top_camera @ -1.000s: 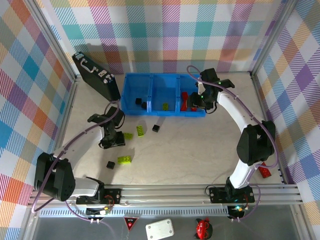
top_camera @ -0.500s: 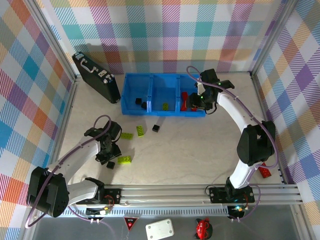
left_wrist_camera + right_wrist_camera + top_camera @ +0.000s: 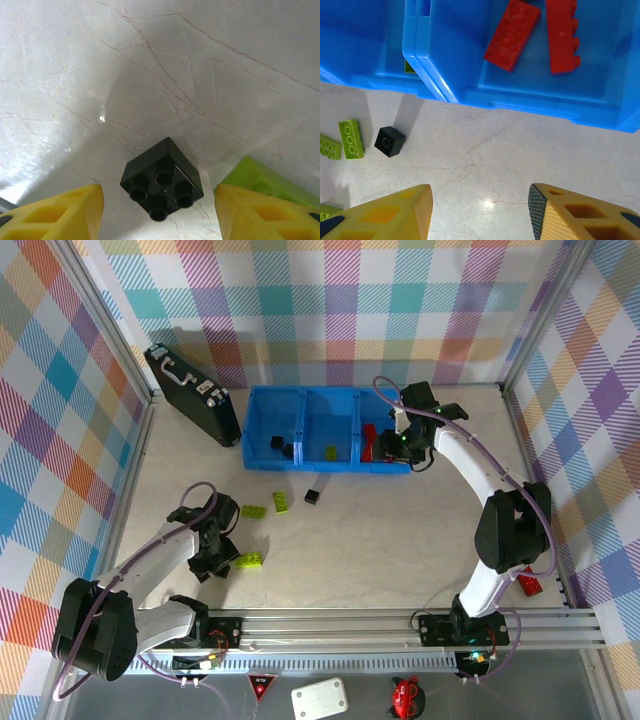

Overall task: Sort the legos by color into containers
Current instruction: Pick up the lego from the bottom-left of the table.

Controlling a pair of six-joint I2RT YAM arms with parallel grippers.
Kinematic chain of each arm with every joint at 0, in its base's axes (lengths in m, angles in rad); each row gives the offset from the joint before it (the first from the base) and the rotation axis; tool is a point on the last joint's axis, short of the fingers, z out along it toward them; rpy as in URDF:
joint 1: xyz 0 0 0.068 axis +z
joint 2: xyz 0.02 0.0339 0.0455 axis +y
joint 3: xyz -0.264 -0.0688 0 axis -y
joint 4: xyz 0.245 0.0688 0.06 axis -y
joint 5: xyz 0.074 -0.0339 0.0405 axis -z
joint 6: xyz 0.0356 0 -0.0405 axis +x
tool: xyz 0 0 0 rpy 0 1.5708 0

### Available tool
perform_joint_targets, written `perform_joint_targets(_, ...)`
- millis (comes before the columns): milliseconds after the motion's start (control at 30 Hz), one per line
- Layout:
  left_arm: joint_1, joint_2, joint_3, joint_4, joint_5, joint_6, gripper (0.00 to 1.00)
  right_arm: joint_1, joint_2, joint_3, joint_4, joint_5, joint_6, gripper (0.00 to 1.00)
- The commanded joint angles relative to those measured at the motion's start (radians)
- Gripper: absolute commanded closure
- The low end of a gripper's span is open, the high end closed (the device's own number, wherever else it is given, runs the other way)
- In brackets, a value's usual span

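Black and four-studded, a small brick point(image 3: 162, 180) lies on the pale marbled table point(image 3: 150, 65) between the spread yellow fingers of the left gripper point(image 3: 160, 215), neither finger touching it. A lime brick point(image 3: 257, 176) pokes out just behind one finger. The right gripper point(image 3: 480, 212) hangs with its jaws wide apart and empty over the table in front of the blue tray point(image 3: 520, 107), whose right compartment holds red bricks point(image 3: 512, 34). Another black brick point(image 3: 389, 141) and two lime ones point(image 3: 351, 138) lie loose near the tray.
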Motion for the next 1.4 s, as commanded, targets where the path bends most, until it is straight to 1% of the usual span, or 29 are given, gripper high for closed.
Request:
perform_joint_targets(0, 0.029, -0.008, -0.036, 0.044, 0.039, -0.013, 0.39, 0.008, -0.027, -0.001, -0.003, -0.018, -0.028, 0.45)
perform_joint_targets(133, 0.046, -0.001, -0.070, 0.089, 0.074, -0.011, 0.41, 0.008, -0.027, -0.001, -0.004, -0.016, -0.030, 0.45)
perform_joint_targets(233, 0.050, 0.003, -0.083, 0.105, 0.089, -0.007, 0.45, 0.007, -0.025, -0.002, -0.007, -0.016, -0.029, 0.45)
perform_joint_targets(333, 0.051, 0.003, -0.087, 0.113, 0.093, -0.004, 0.50, 0.007, -0.020, -0.002, -0.007, -0.019, -0.029, 0.45)
perform_joint_targets(633, 0.053, -0.002, -0.073, 0.104, 0.094, 0.008, 0.57, 0.008, -0.010, -0.005, -0.012, -0.026, -0.028, 0.45)
perform_joint_targets(1000, 0.054, -0.027, 0.024, 0.019, 0.058, 0.061, 0.60, 0.007, -0.022, -0.009, -0.015, -0.023, -0.027, 0.45)
perform_joint_targets(1167, 0.054, -0.026, 0.096, -0.008, 0.057, 0.091, 0.60, 0.008, -0.036, -0.014, -0.022, -0.017, -0.024, 0.45)
perform_joint_targets(1367, 0.054, 0.014, 0.209, -0.029, 0.062, 0.152, 0.58, 0.008, -0.071, -0.043, -0.022, -0.007, -0.011, 0.45)
